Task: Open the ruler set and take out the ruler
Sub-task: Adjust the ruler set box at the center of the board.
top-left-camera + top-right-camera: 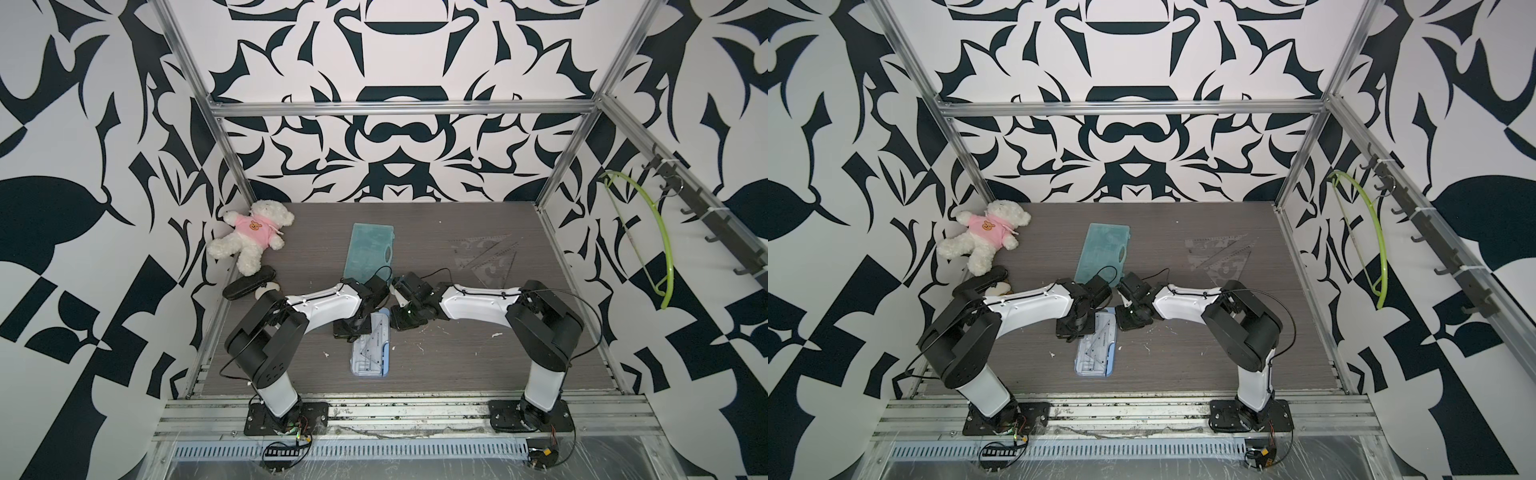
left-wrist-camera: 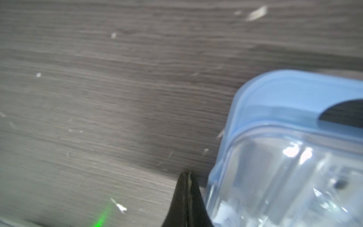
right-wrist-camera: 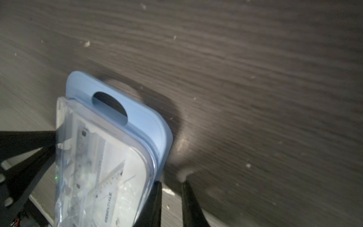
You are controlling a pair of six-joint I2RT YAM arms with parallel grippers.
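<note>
The left gripper (image 2: 185, 181) has its jaws fully closed and holds nothing. Its tip sits just beside one long edge of the case (image 1: 371, 349). The right gripper (image 3: 171, 183) has its jaws narrowly parted with nothing between them. One of its fingers stands at the blue rim on the opposite edge; contact cannot be confirmed. The case lies flat between both grippers with the clear lid (image 3: 110, 157) seated. The ruler (image 3: 89, 151) is inside, under the lid. A teal box (image 1: 370, 249) lies beyond both grippers.

Left hand (image 2: 185, 176) pinched closed; right hand (image 3: 171, 186) slightly parted.
</note>
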